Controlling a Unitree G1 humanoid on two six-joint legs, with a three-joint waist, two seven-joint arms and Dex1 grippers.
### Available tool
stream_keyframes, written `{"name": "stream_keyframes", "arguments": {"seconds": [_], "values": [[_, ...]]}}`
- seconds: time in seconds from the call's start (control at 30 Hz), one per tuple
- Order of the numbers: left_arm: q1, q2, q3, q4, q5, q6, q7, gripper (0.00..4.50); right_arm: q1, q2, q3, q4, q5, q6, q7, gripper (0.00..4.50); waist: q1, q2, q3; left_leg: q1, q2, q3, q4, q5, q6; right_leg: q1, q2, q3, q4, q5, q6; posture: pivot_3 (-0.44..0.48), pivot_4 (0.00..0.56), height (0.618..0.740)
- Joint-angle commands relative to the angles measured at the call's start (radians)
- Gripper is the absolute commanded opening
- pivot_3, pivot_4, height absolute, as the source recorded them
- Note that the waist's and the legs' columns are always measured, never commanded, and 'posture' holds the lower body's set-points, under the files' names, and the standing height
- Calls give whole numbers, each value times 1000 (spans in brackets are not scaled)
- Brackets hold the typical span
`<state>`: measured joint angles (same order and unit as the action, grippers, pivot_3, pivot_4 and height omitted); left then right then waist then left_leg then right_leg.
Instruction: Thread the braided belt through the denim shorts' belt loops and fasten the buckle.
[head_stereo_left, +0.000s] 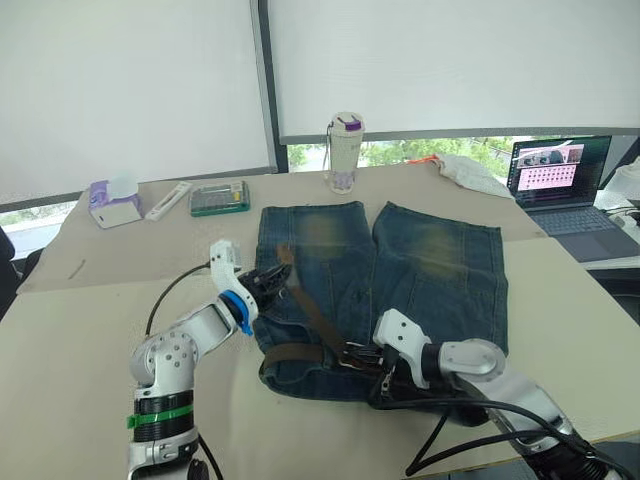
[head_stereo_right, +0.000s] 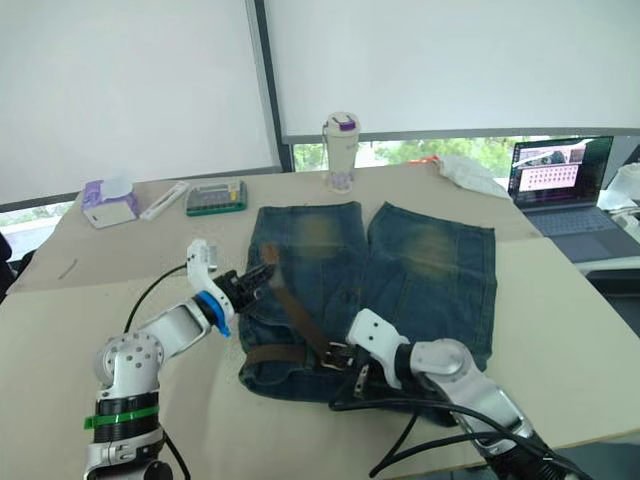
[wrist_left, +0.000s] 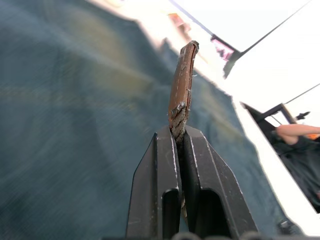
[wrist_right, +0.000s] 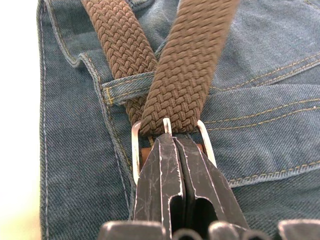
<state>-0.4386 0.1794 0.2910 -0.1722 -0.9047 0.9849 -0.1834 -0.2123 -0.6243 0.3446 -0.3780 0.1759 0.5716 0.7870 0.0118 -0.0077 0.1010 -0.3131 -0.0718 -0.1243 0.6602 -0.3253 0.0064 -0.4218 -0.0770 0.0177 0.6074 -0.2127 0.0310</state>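
Right wrist view, lower middle of the frame: right gripper (wrist_right: 172, 145) closed tight on the buckle (wrist_right: 136, 150), prong poking up between the fingertips, braided belt (wrist_right: 187, 70) running up out of the metal frame and crossing over a second stretch of strap that passes under one of the belt loops (wrist_right: 127, 90). Left wrist view, centre: left gripper (wrist_left: 179, 142) pinched shut on the belt's tip, leather end standing upright above the fingers, denim shorts (wrist_left: 75, 125) spread behind. Left eye view: shorts lying flat at mid-frame on the table (head_stereo_left: 70, 330), waistband toward the lower edge, strap slanting from the left gripper at centre-left down to the buckle at lower centre. Judged to be the fastening stage: tail already through the frame, so best to hold the buckle flat and steady, draw the tip along the strap's own line without twisting, and seat the prong in the weave before letting go; pulling sideways likely to bunch the waistband. Containers: lidded bottle (head_stereo_left: 344, 150) at upper centre and flat green case (head_stereo_left: 220, 198) at upper left, contents impossible to tell.
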Motion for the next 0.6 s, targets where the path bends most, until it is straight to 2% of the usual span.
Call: {"name": "stream_keyframes", "arguments": {"seconds": [0.03, 0.17, 0.33, 0.47, 0.6], "values": [[-59, 2, 22, -24, -57, 4, 0, 0, 24, -12, 49, 62, -38, 28, 11, 22, -1, 0, 0, 0, 0, 0, 0, 0, 0, 0, 0, 0, 0, 0, 0, 0, 150, 740], [-149, -17, 24, -11, -160, 46, -7, 0, 13, -5, 49, 72, -40, 37, 11, 22, 1, -1, 0, 0, 0, 0, 0, 0, 0, 0, 0, 0, 0, 0, 0, 0, 150, 740], [-238, -55, -36, 13, -240, 96, -39, 0, 3, 4, 48, 82, -38, 38, 10, 22, 1, 0, 0, 0, -1, 0, 0, 0, 0, 0, 0, 0, 0, 0, 0, 0, 150, 740], [-280, -110, -107, 79, -237, 123, -54, 0, -1, 12, 52, 90, -41, 37, 5, 22, 0, 0, 0, 0, -1, 0, 0, 0, 0, 0, 0, 0, 0, 0, 0, 0, 150, 740], [-290, -143, -221, 130, -192, 147, -144, 0, 4, 18, 52, 91, -44, 37, -2, 22, 0, 0, 0, 0, -1, 0, 0, 0, 0, 0, 0, 0, 0, 0, 0, 0, 150, 740]]}}
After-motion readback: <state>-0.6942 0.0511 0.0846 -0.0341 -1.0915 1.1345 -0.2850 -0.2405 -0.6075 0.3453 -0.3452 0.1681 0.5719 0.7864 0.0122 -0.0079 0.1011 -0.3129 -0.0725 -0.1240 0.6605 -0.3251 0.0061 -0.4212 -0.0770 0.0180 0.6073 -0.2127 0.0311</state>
